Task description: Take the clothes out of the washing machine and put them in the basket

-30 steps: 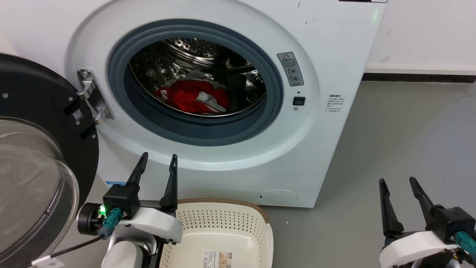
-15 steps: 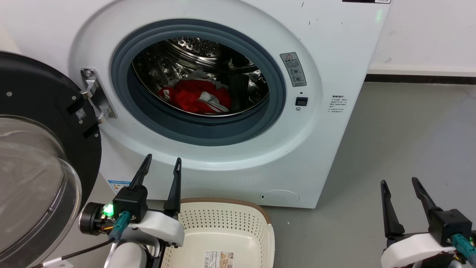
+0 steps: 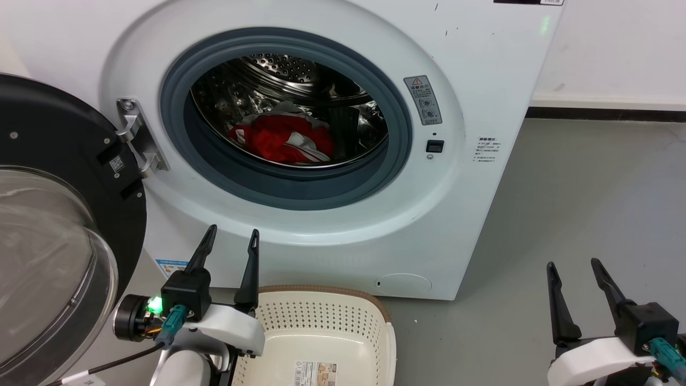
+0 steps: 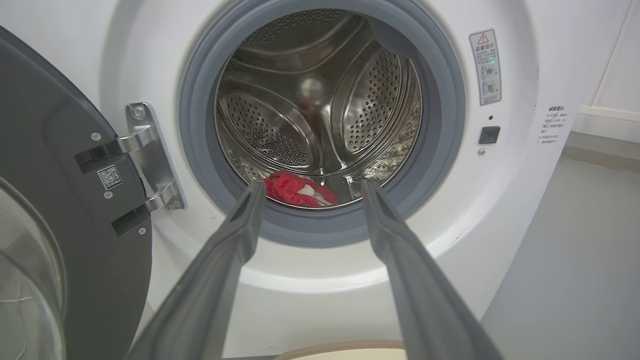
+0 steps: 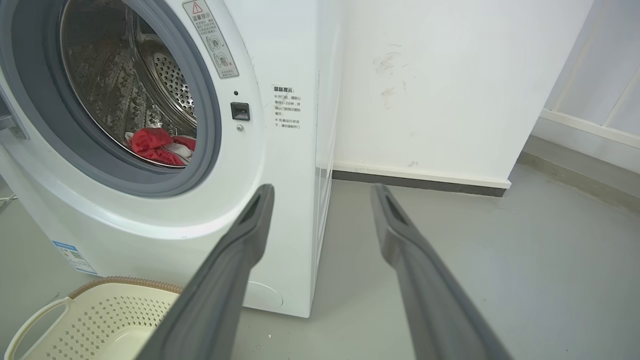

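Note:
The red and white clothes (image 3: 281,139) (image 4: 297,189) (image 5: 157,146) lie bundled at the bottom of the steel drum of the white washing machine (image 3: 455,64), whose porthole stands uncovered. The cream basket (image 3: 321,332) (image 5: 95,320) with a brown rim sits on the floor right in front of the machine, with only a paper label on its bottom. My left gripper (image 3: 231,235) (image 4: 310,187) hovers open just left of the basket, below the porthole, fingers pointing at the drum. My right gripper (image 3: 572,265) (image 5: 320,190) hangs open over the floor to the machine's right.
The black-framed glass door (image 3: 48,225) (image 4: 60,225) is swung wide open on its hinge (image 3: 134,139) at the left, close beside my left arm. Grey floor (image 3: 579,203) stretches to the right, bounded by a white wall (image 5: 440,75) with a dark skirting.
The head camera shifted a little at first, moving the whole picture. My left gripper edged slightly right in the view. The clothes and the basket stayed put.

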### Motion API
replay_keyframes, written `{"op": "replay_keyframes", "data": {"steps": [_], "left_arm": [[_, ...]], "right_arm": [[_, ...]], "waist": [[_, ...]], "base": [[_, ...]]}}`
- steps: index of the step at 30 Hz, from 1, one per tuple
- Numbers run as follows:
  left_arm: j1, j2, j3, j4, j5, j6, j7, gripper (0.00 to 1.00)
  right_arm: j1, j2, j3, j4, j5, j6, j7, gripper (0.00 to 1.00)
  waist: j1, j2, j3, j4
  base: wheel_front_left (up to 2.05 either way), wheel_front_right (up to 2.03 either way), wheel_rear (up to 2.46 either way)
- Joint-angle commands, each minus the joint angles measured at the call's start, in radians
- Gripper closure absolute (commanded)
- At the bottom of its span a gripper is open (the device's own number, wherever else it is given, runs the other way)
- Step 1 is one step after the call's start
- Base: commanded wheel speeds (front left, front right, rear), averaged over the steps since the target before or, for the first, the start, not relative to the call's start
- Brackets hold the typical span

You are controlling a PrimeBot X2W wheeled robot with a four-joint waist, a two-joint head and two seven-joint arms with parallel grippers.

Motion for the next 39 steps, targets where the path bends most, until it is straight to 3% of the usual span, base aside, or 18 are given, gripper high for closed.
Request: {"op": "replay_keyframes", "data": {"steps": [1, 10, 20, 39], "left_arm": [[-0.015, 0.001, 0.007, 0.003, 0.007, -0.002, -0.005, 0.0], [-0.07, 0.007, 0.019, 0.033, 0.015, 0.013, -0.004, 0.0], [-0.251, 0.058, 0.026, 0.174, 0.034, 0.013, 0.0, 0.0], [-0.667, 0.303, -0.031, 0.44, 0.157, -0.033, 0.111, 0.0]], "right_arm": [[-0.008, -0.003, 0.003, 0.005, 0.001, 0.0, -0.006, 0.0], [-0.035, -0.002, 0.018, -0.005, -0.003, -0.001, -0.001, 0.0], [-0.104, -0.002, 0.053, -0.026, -0.007, -0.001, 0.001, 0.0], [-0.261, -0.001, 0.134, 0.053, 0.077, -0.001, -0.08, 0.0]], "waist": [[0.0, 0.0, 0.003, -0.002], [0.0, 0.0, 0.045, -0.03], [0.0, 0.0, 0.2, -0.134], [0.0, 0.0, 0.467, -0.323]], "base": [[0.0, 0.0, 0.0], [0.0, 0.0, 0.0], [0.0, 0.0, 0.0], [0.0, 0.0, 0.0]]}}
